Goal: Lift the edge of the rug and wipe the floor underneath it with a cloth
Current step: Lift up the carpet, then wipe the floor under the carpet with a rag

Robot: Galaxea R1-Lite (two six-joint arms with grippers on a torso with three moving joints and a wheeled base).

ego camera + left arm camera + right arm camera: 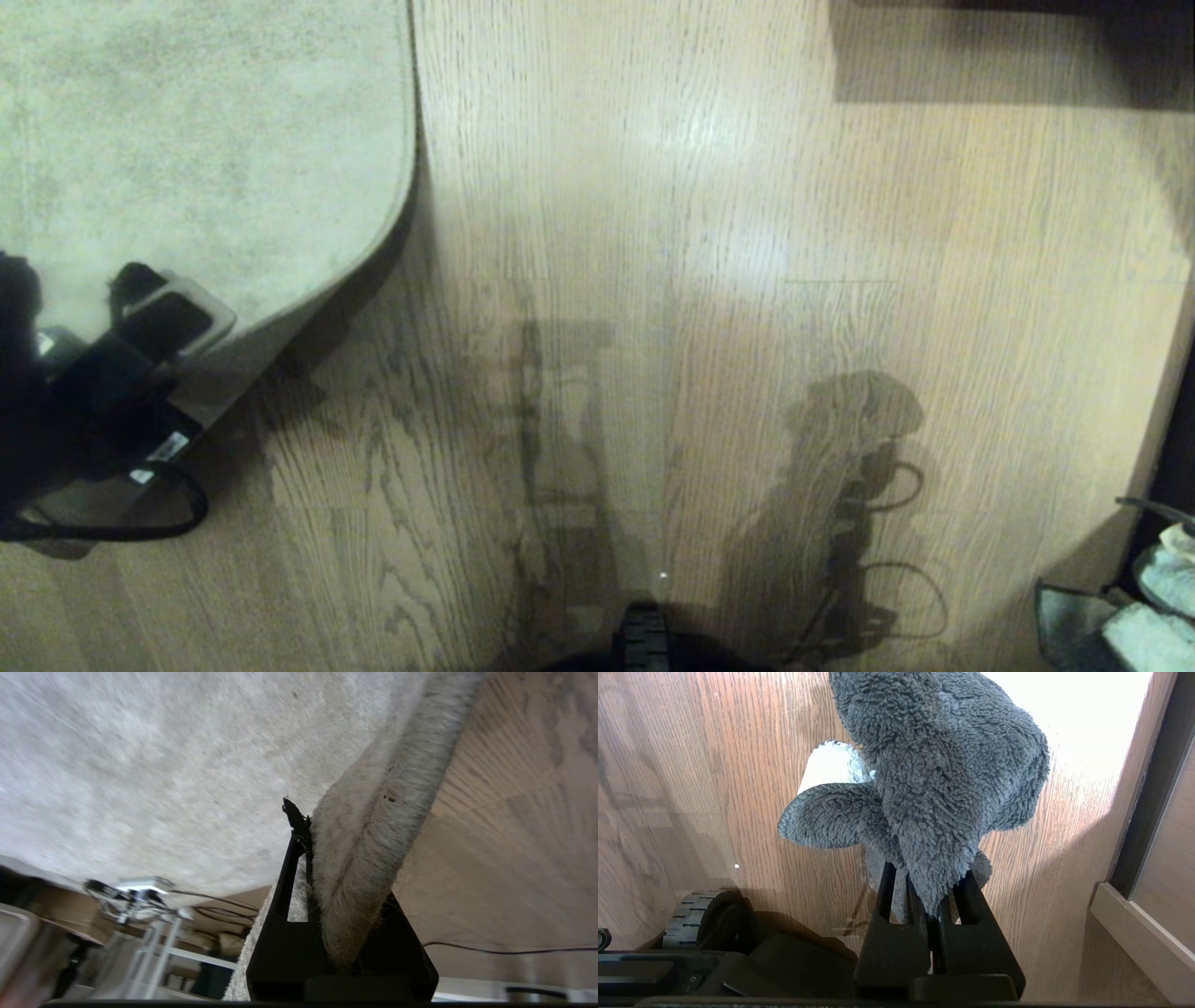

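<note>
The pale beige rug (205, 140) fills the upper left of the head view. Its rug edge (373, 252) curls up off the wood floor (700, 280) and throws a dark shadow beneath. My left gripper (154, 303) is at the near corner of the rug, shut on it. In the left wrist view the fuzzy rug edge (373, 826) runs between the black jaws of the left gripper (322, 849), hiding one finger. The right gripper (927, 882) is outside the head view. It is shut on the fluffy grey cloth (934, 779), held above the floor (714, 765).
A dark container holding pale towels (1139, 597) stands at the bottom right. Dark furniture (1008, 47) borders the top right. A black cable loop (168, 523) hangs below the left arm. My base wheel (700, 910) and a wooden frame (1134, 924) flank the right gripper.
</note>
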